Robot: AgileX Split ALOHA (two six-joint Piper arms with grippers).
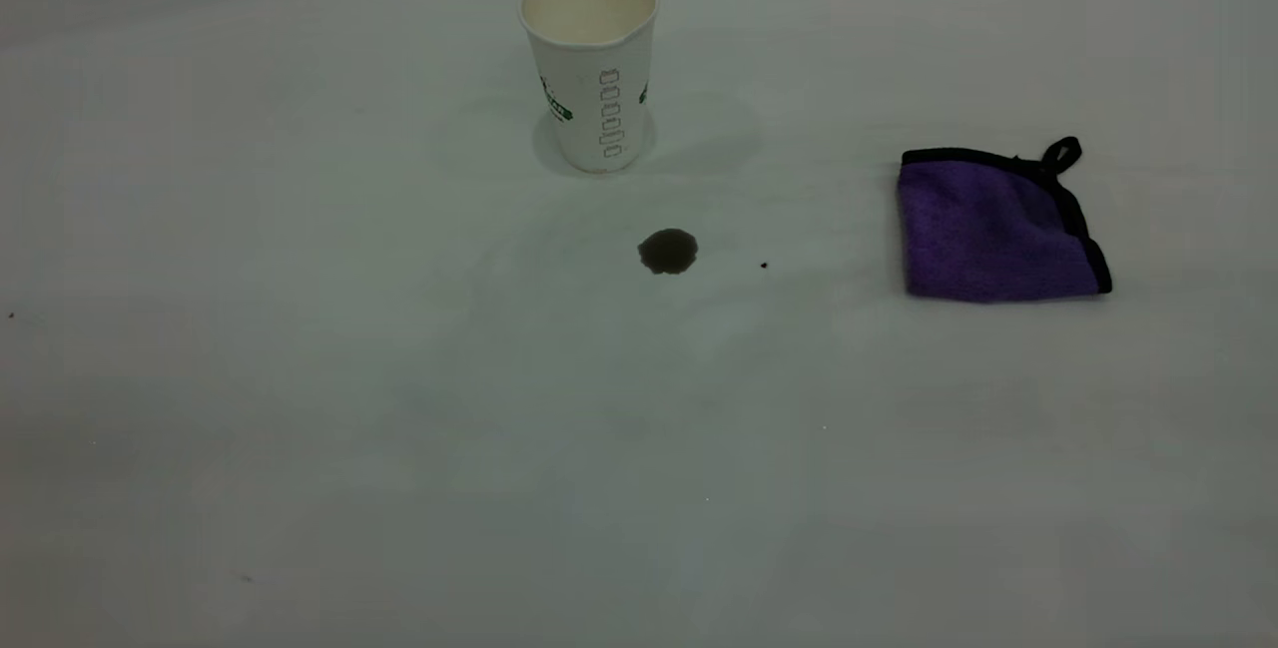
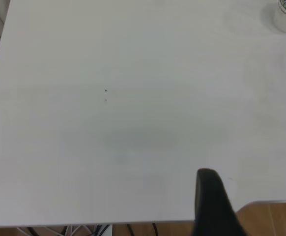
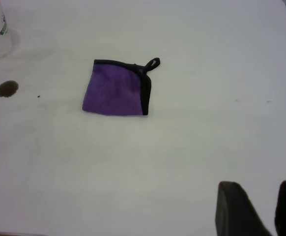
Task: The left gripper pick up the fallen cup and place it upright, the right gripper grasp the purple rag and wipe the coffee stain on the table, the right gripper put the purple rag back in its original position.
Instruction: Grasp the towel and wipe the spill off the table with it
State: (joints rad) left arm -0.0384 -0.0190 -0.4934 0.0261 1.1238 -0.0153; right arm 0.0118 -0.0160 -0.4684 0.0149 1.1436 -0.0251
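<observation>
Nearest item: one stain (image 1: 667, 251), a dark blot on the table (image 1: 300, 428), unwiped. One cup (image 1: 591, 64) upright just behind it. One rag (image 1: 998, 227) well to the stain's right, flat, untouched. We log the right gripper (image 3: 258, 209) short of the rag, fingers parted and holding nothing; the left gripper (image 2: 214, 201) is far from the cup at the table edge, its fingers wide apart. Risks, as we judge them: a wide wiping stroke could knock the cup over; a shallow pinch could drag the rag without lifting it.
</observation>
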